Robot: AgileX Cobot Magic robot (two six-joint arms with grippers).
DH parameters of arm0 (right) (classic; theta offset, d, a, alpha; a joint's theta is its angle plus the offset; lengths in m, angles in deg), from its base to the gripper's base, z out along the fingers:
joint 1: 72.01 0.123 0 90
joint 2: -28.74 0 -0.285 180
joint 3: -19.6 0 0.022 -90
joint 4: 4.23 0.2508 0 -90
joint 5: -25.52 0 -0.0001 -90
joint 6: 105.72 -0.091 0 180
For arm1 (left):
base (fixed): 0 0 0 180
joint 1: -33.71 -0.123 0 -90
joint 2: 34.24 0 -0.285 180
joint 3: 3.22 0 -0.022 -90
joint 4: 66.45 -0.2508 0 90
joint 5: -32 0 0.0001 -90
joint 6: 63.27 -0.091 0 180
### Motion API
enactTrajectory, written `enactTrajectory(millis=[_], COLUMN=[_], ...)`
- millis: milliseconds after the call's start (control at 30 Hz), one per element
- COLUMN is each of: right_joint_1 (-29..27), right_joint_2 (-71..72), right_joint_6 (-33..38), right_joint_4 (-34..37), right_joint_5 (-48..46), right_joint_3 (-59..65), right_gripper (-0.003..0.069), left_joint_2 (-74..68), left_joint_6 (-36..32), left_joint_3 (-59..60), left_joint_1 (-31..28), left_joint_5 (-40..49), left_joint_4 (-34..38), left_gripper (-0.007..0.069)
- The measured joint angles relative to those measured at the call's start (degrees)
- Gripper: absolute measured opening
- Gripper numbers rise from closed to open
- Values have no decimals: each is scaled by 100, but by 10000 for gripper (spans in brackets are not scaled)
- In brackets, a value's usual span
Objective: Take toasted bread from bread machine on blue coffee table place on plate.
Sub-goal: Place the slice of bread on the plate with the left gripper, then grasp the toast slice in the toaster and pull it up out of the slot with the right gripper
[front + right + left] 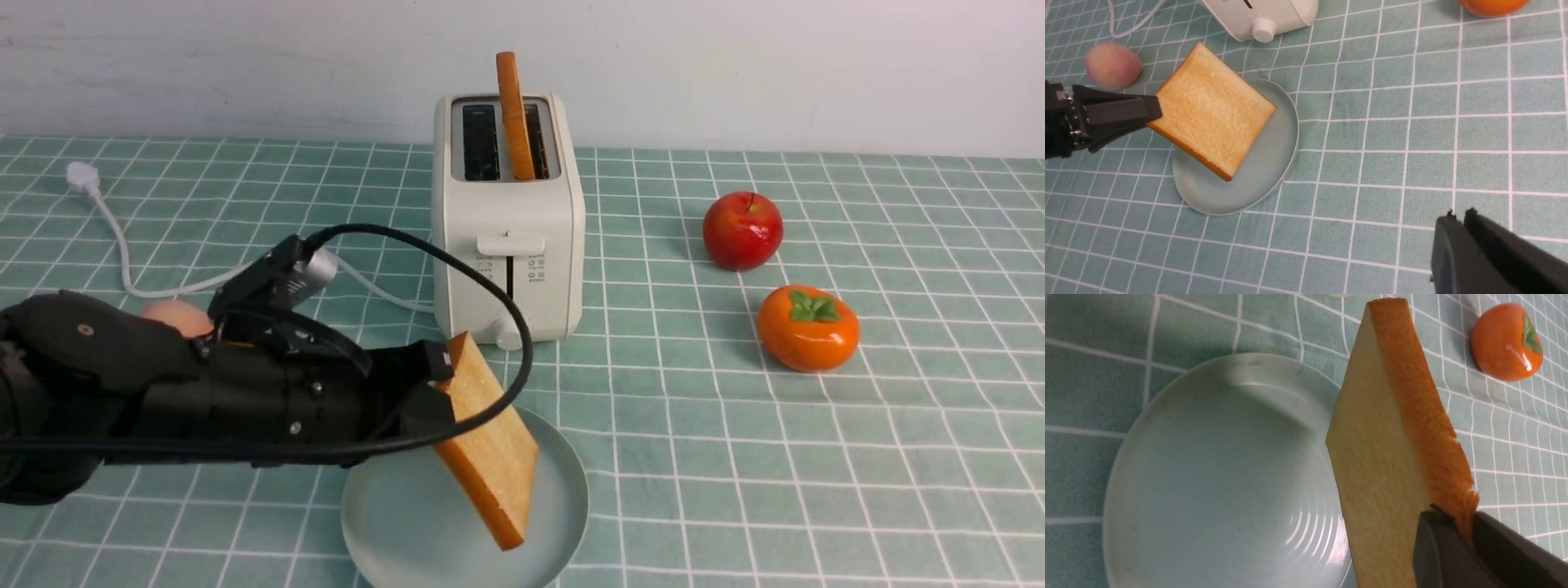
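- Fingers of the left gripper are clamped on one corner of the toasted bread.
- That slice hangs tilted over the plate, with its high corner in the grip and its low corner down near the plate's right side.
- I cannot tell if the low corner touches the plate yet.
- Nothing else lies on the plate, which sits on the blue coffee table.
- The right gripper has its fingers pressed together with nothing between them. It waits well off to the right of the plate.
- A second slice stands up in the bread machine, just behind the plate.
- I think the job now is to lay the held slice down on the plate.
- To do it well, bring the slice a little toward the middle of the plate, so no edge hangs over the rim.
- Go down slowly until the low corner rests on the plate.
- Then tip the slice flat and only then let the fingers come apart.
- Letting go from up high could make the slice bounce or slide off the plate.
- Leave some room on the plate for the second slice.
- The apple and the orange fruit sit behind and well to the right of the plate, out of the way.
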Motion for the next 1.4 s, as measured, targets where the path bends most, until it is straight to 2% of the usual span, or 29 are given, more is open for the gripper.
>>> enactTrajectory(millis=[67,167,233,267,300,367,467,500,633,700,733,800,900,933,967,1100,1200,1233,1267,1400], right_joint_1=[0,0,0,0,0,0,0,0,0,0,0,0,78,94,246,958,1622,1660,1962,2445], right_joint_2=[0,0,-5,-4,-11,-84,-211,-378,-777,-1207,-1241,-1732,-2242,-2280,-2586,-3359,-4167,-4222,-4716,-5786], right_joint_6=[0,0,0,0,0,0,29,68,87,87,87,111,137,137,148,132,-89,-109,-283,-506], right_joint_4=[40,290,417,430,488,562,563,563,515,376,376,307,269,270,232,13,-445,-511,-783,-1377], right_joint_5=[0,95,202,210,255,256,146,6,-249,-496,-496,-691,-759,-754,-720,-435,33,91,318,809], right_joint_3=[0,-5,-5,-5,-20,-104,-264,-457,-933,-1469,-1469,-2007,-2472,-2535,-2752,-3373,-3932,-4015,-4365,-5358], right_gripper=[37,41,42,42,43,42,43,43,43,43,43,43,43,43,43,47,71,75,111,239], left_joint_2=[-107,-170,-170,-170,-170,-170,-170,-161,-28,188,207,493,764,786,955,1506,2230,2279,2748,3780], left_joint_6=[-322,-633,-712,-708,-738,-732,-619,-397,220,1108,1182,2213,3357,3357,3881,4769,5017,5023,5058,5078], left_joint_3=[0,0,0,0,0,0,0,0,0,0,0,0,0,0,0,0,0,0,6,159], left_joint_1=[0,0,0,0,0,0,0,-11,-80,-187,-197,-324,-361,-361,-366,-373,-373,-373,-373,-373], left_joint_5=[70,178,234,234,256,304,331,360,406,483,483,782,1361,1410,1781,2327,2609,2638,2735,2837], left_joint_4=[176,192,40,21,-174,-646,-1128,-1559,-2370,-3311,-3390,-4599,-5820,-5902,-6485,-7350,-7643,-7657,-7684,-7676], left_gripper=[71,186,300,300,372,470,510,515,471,377,367,234,64,64,-6,-14,-14,-14,-14,-14])
